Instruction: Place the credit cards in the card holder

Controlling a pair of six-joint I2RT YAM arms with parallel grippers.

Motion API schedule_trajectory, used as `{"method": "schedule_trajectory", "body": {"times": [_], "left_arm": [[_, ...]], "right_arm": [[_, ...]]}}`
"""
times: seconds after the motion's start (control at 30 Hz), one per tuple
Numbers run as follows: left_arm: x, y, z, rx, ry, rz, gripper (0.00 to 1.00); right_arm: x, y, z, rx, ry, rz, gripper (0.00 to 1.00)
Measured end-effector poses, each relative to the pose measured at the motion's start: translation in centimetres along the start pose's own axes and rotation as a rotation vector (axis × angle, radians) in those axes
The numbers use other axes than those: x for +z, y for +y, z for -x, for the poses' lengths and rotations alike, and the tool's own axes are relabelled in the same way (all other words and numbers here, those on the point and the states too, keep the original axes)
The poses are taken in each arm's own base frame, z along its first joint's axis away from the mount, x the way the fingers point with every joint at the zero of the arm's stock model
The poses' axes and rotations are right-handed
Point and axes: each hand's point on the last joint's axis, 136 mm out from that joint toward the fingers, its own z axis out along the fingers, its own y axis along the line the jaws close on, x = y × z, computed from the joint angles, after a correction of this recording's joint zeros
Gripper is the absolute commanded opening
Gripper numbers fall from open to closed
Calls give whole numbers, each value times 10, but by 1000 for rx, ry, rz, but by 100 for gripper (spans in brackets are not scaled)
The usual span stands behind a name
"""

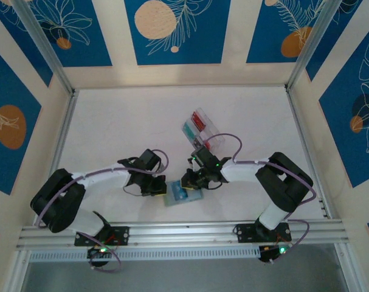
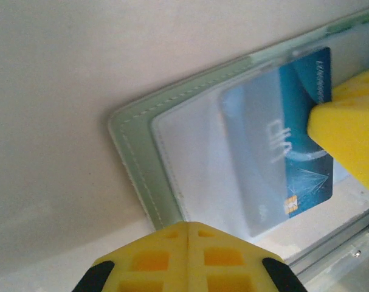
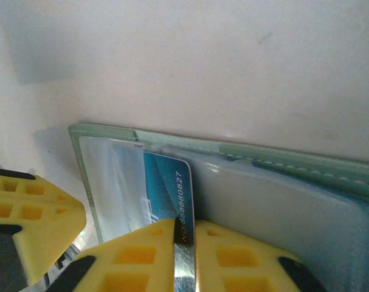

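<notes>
An open sage-green card holder [image 1: 174,197] lies on the white counter [image 1: 123,128]. A clear compartment box [image 1: 203,129] sits farther back.

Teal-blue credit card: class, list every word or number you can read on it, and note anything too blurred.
"NO.888880827", along one edge of the teal-blue credit card, right wrist view.
Large white logo on its face, left wrist view: too blurred to read.
Small edge print there: too small.

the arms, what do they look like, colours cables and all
The left arm and right arm have white links and black joints, each trailing a lilac-grey cable. Each base carries a green light. The pincer fingers are yellow plastic with a square waffle grid.
</notes>
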Motion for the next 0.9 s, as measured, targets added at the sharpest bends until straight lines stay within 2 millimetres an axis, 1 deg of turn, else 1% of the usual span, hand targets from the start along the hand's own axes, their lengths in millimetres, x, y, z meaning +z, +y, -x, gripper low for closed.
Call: {"method": "schedule_trajectory", "body": {"times": [0.07, 0.23, 0.37, 0.57, 0.73, 0.8, 0.9], "left_arm": [[3, 2, 0, -3, 7, 6, 0], [11, 4, 2, -2, 17, 8, 0], [12, 1, 3, 3, 16, -9, 0], [13, 0, 3, 4, 17, -12, 0], [13, 0, 3, 4, 17, -14, 0], [13, 0, 3, 4, 17, -15, 0], [13, 0, 3, 3, 17, -15, 0]], "right_arm": [[0, 1, 0, -5, 3, -6, 22], [-2, 0, -4, -11, 14, -51, 21], [-4, -1, -6, -22, 21, -80, 15], [-1, 9, -5, -37, 34, -80, 13], [1, 12, -6, -42, 40, -80, 13], [3, 13, -6, -40, 45, -78, 16], [6, 12, -7, -28, 51, -77, 26]]}}
